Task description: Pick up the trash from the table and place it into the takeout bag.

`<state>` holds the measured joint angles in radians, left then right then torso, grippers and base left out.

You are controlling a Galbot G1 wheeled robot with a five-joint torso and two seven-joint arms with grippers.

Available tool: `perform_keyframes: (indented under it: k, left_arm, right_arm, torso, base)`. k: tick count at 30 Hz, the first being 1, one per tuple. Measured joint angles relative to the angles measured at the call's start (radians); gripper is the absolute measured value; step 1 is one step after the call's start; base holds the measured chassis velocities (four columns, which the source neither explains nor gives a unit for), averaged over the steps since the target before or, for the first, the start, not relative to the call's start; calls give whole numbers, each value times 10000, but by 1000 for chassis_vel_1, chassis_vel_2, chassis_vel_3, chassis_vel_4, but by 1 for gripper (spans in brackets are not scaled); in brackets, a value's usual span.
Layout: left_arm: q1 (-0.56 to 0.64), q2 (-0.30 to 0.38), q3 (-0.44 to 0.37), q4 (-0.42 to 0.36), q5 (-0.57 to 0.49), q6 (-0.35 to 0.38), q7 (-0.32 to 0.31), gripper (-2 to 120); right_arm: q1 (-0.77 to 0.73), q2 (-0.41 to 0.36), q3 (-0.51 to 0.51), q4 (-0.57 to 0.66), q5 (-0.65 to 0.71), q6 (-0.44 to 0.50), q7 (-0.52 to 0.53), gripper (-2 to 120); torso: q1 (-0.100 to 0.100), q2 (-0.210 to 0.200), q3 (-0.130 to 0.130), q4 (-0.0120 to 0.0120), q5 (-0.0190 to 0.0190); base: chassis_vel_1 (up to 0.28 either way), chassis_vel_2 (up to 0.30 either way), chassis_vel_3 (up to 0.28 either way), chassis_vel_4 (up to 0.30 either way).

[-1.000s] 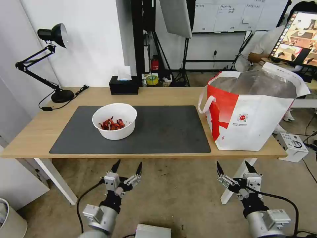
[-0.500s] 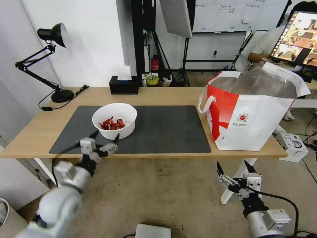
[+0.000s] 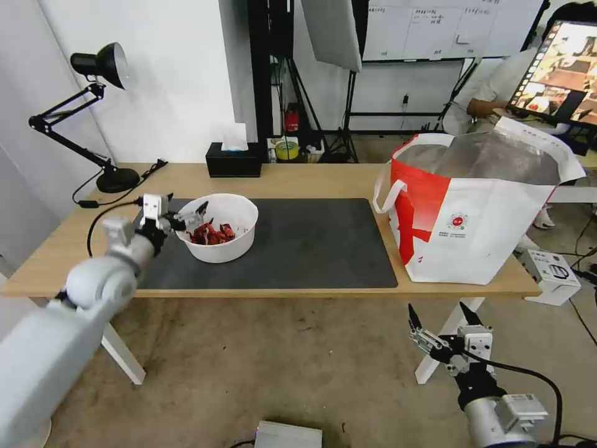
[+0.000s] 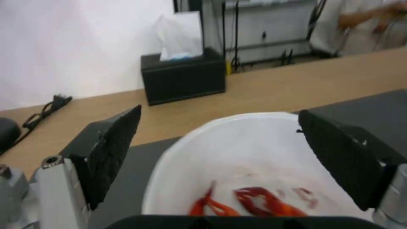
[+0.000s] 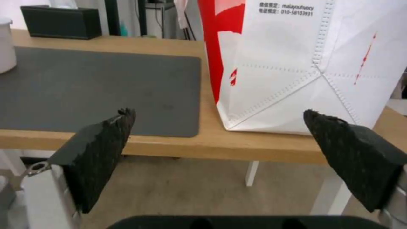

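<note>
So the left end effector [image 3: 176, 213] is up over the surface [image 3: 298, 180] now, hanging right at the left rim of the white bowl of red shells [image 3: 216, 228], fingers spread wide apart with nothing between them; from the left wrist view the bowl [image 4: 254, 165] sits right in the gap between the two black fingers [image 4: 114, 152], one on each side of the rim, can't tell if either actually touches it; bowl is on the left part of the dark grey mat [image 3: 298, 249], red shells piled at the bottom; the takeout bag [image 3: 479, 211] stands upright at the right end of the surface, mouth open, foil lining showing, well apart from the bowl; black tissue box [image 3: 234, 160] sits at the back edge, desk lamp [image 3: 93, 112] on the far left; the right end effector [image 3: 443, 318] is parked low in front of the surface edge, below the bag, fingers also apart and empty; its wrist view looks at the bag's lower corner [image 5: 297, 79] and the mat [image 5: 97, 92]
</note>
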<state>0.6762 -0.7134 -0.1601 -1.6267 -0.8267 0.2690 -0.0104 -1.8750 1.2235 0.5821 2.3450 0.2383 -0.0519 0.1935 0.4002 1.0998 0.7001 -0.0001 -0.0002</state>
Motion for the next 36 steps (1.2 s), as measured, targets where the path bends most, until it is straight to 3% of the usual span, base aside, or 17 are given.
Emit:
perform_keyframes:
  k: [2,4,8,10,11,13,16,22,36]
  left_arm:
    - [-301,72,231,187,-98,208,23,100]
    - [-1170,357,847,610,-523,1168,142,100]
    - [-1837,594,1349,858,-943,1959,246,100]
    - [-2482,794,1986,1067,-1741,2730,-11,100]
    - [-2482,794,1986,1067,-1741,2730,-11,100]
    - [-3114,918,2623,1225,-2766,3428,-522,100]
    - [-3468,907,3012,1359,-3171,3763,-731,100]
    - [-3710,610,3391,1638,-3310,3942,-813,100]
    - [-3634,219,3424,2579,-3127,3782,-733,100]
  right_arm:
    - [0,1,0,0,0,0,1,100]
    - [0,0,1,0,0,-1,1,100]
    - [0,1,1,0,0,-2,1,100]
    - [0,0,1,0,0,-2,1,100]
    - [0,0,1,0,0,-2,1,100]
    - [0,1,1,0,0,-2,1,100]
    - [0,1,1,0,1,-2,1,100]
    - [0,0,1,0,0,-3,1,100]
    - [0,0,1,0,0,-2,1,100]
  torso:
    - [0,0,0,-1,3]
    - [0,1,0,1,-2]
    - [-1,1,-1,2,5]
    - [-1,1,-1,2,1]
    - [-1,1,-1,2,1]
    - [-1,0,-1,2,1]
    - [-1,1,-1,1,3]
    - [-1,1,-1,2,2]
    - [-2,2,-1,1,1]
  base:
    - [0,0,0,0]
    - [0,0,0,0]
    - [0,0,0,0]
    - [0,0,0,0]
    - [0,0,0,0]
    - [0,0,0,0]
    - [0,0,0,0]
    - [0,0,0,0]
    - [0,0,0,0]
